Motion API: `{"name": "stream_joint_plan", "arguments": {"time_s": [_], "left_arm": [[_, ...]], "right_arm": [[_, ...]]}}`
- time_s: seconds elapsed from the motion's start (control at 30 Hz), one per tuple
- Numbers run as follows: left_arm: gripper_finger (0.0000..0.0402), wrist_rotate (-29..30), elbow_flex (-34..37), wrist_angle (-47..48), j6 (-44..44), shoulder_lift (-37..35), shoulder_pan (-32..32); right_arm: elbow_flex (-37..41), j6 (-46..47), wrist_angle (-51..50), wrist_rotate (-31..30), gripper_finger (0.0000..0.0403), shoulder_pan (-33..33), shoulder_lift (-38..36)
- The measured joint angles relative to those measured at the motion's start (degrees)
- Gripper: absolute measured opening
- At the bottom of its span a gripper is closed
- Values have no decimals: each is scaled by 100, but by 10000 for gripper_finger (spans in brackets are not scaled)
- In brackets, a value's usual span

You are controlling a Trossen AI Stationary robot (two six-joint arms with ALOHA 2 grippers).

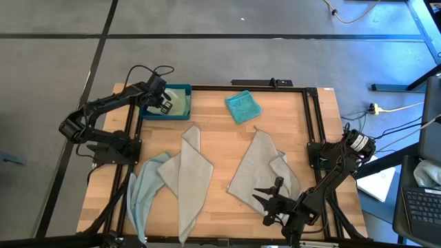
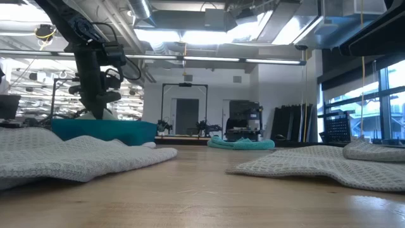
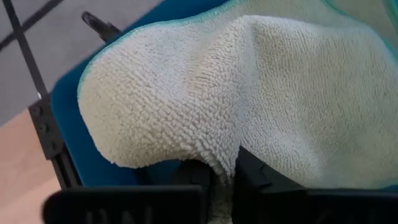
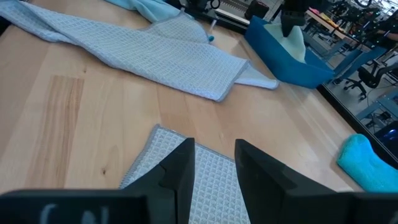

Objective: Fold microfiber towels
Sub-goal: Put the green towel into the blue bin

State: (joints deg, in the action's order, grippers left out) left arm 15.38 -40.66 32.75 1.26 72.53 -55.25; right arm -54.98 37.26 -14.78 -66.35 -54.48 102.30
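One towel between left end effector fingers.

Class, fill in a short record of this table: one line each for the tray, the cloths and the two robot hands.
tray: dark blue tray at the table's far left corner, pale green towel inside
left hand: left hand over the tray, pinching the pale green towel
right hand: right hand at the near edge, partly open, above a grey towel
other cloths: teal towel folded at far centre; second grey towel and pale blue towel near left
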Motion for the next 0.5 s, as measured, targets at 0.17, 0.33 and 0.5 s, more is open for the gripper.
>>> {"name": "stream_joint_plan", "arguments": {"time_s": [0.17, 0.33, 0.5], "left_arm": [[85, -3, 0, 136, -18, 0, 32], [138, 69, -217, 329, -13, 0, 32], [165, 212, -616, 754, 27, -109, 32]], "right_arm": [[0, 0, 32, 0, 117, 0, 0], [0, 1, 34, 2, 117, 0, 0], [0, 0, 32, 44, 117, 0, 0]]}}
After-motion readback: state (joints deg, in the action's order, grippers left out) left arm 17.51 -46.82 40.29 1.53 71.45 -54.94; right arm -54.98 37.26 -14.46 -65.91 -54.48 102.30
